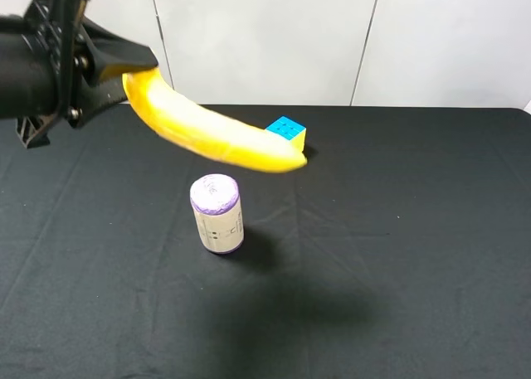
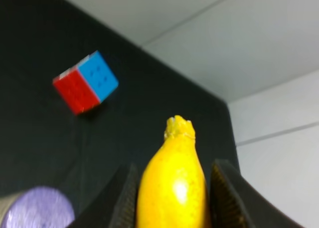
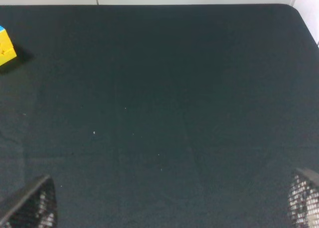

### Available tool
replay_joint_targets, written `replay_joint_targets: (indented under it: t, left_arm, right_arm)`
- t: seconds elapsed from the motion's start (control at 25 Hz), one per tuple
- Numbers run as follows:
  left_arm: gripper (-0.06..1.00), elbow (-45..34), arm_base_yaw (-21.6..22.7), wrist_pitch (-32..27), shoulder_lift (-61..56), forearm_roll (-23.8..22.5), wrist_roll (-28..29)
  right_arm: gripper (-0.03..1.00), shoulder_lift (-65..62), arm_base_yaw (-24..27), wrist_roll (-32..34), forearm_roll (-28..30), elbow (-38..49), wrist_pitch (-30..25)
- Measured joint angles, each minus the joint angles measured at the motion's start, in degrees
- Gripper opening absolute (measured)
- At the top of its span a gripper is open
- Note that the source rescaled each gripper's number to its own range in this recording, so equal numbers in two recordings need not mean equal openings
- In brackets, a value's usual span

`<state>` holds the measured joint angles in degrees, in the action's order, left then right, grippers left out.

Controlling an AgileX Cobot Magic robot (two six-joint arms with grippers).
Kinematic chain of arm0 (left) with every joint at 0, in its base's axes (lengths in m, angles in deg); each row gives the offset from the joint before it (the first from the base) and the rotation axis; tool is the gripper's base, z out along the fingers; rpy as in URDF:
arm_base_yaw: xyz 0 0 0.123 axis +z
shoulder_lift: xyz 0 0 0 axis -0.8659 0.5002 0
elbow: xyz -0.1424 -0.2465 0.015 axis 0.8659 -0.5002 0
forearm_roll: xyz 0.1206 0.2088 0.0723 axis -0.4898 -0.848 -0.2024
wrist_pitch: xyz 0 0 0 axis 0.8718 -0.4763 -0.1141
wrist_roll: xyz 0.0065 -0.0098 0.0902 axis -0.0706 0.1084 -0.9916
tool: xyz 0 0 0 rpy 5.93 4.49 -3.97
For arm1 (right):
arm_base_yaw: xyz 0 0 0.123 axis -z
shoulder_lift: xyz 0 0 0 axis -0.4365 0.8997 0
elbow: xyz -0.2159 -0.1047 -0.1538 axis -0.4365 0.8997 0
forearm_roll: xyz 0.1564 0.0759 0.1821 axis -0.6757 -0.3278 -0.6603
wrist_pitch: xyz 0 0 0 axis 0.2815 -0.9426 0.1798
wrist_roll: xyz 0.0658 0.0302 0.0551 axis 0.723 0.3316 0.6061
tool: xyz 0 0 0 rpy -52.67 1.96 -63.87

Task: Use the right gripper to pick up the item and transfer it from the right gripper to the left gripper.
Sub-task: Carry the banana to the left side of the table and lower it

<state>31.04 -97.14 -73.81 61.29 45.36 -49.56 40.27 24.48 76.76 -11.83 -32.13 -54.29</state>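
Note:
The yellow banana (image 1: 207, 130) hangs in the air at the upper left of the exterior high view, pointing right and down over the table. My left gripper (image 1: 124, 68) is shut on its left end. In the left wrist view the banana (image 2: 172, 183) sits clamped between the two black fingers (image 2: 124, 203), with its tip sticking out beyond them. My right gripper (image 3: 167, 203) is out of the exterior high view. In the right wrist view its fingertips (image 3: 30, 208) stand far apart, open, with only black cloth between them.
A purple-topped can (image 1: 217, 213) stands upright on the black table (image 1: 398, 246), below the banana. A multicoloured puzzle cube (image 1: 286, 130) lies behind the banana's free end; it also shows in the left wrist view (image 2: 84, 82) and the right wrist view (image 3: 6, 47).

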Motion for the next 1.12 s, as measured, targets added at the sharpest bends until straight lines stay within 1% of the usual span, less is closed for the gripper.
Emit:
replay_joint_targets:
  t: [0.2, 0.32, 0.44, 0.56, 0.64, 0.72, 0.76, 0.92, 1.0, 1.12]
  left_arm:
    - [0.0, 0.0, 0.0, 5.0, 0.0, 0.0, -3.2]
    - [0.0, 0.4, 0.3, 5.6, 0.0, 0.0, -6.5]
    - [0.0, 1.9, 2.2, 5.2, 0.0, 0.0, -10.4]
    - [0.0, 3.7, 5.9, 2.8, 0.0, 0.0, -14.0]
    - [0.0, 5.3, 9.2, 0.5, 0.0, 0.0, -17.2]
    - [0.0, 6.7, 12.6, -1.3, 0.0, 0.0, -22.3]
    - [0.0, 6.7, 12.6, -1.3, 0.0, 0.0, -22.3]
    - [0.0, 8.3, 19.9, -4.1, 0.0, 0.0, -32.0]
    - [0.0, 8.5, 22.5, -4.9, 0.0, 0.0, -35.9]
    - [0.0, 8.6, 26.2, -6.5, 0.2, 0.0, -43.5]
  right_arm:
    - [1.0, 0.0, 0.0, 0.0, -0.2, 0.0, 0.0]
    - [1.0, 0.0, 0.0, 0.0, -0.2, 0.0, 0.0]
    - [1.0, 0.0, 0.0, 0.0, -0.2, 0.0, 0.0]
    - [1.0, 0.0, 0.0, 0.0, -0.2, 0.0, 0.0]
    - [1.0, 0.0, 0.0, 0.0, -0.2, 0.0, 0.0]
    - [1.0, 0.0, 0.0, 0.0, -0.2, 0.0, 0.0]
    - [1.0, 0.0, 0.0, 0.0, -0.2, 0.0, 0.0]
    - [1.0, 0.0, 0.0, 0.0, -0.2, 0.0, 0.0]
    - [1.0, 0.0, 0.0, 0.0, -0.2, 0.0, 0.0]
    - [1.0, 0.0, 0.0, 0.0, -0.2, 0.0, 0.0]
